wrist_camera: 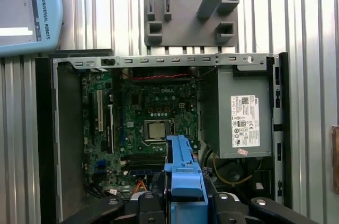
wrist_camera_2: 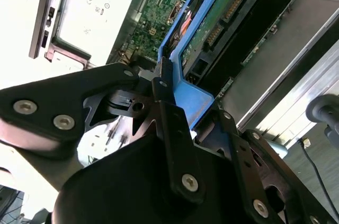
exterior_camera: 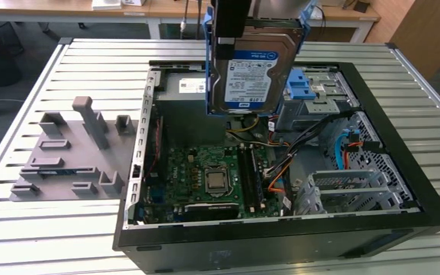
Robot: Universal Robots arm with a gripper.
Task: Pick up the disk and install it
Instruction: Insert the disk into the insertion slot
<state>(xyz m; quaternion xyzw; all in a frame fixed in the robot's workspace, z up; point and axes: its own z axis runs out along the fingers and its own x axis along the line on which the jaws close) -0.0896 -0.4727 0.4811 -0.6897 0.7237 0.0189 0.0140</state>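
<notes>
The disk (exterior_camera: 252,71), a silver hard drive with a white-and-blue label and a blue plastic frame, hangs upright above the open computer case (exterior_camera: 403,166), over its back half. My gripper (exterior_camera: 231,41) comes down from above and is shut on the disk's upper edge. In the second wrist view the black fingers (wrist_camera_2: 169,110) clamp the blue frame (wrist_camera_2: 192,94) of the disk, with its green circuit side (wrist_camera_2: 222,17) facing the camera. In the first wrist view the disk's blue frame edge (wrist_camera: 183,173) sticks out from my gripper (wrist_camera: 183,203) above the motherboard (wrist_camera: 153,118).
Inside the case lie the motherboard (exterior_camera: 212,177), a grey power-supply box (wrist_camera: 241,113), loose cables (exterior_camera: 311,137) and a drive bay with a bare blue bracket (exterior_camera: 304,86). A grey fixture block (exterior_camera: 67,154) stands on the slatted table (exterior_camera: 21,91) on the exterior view's left. A teach pendant (wrist_camera: 26,7) lies beside the case.
</notes>
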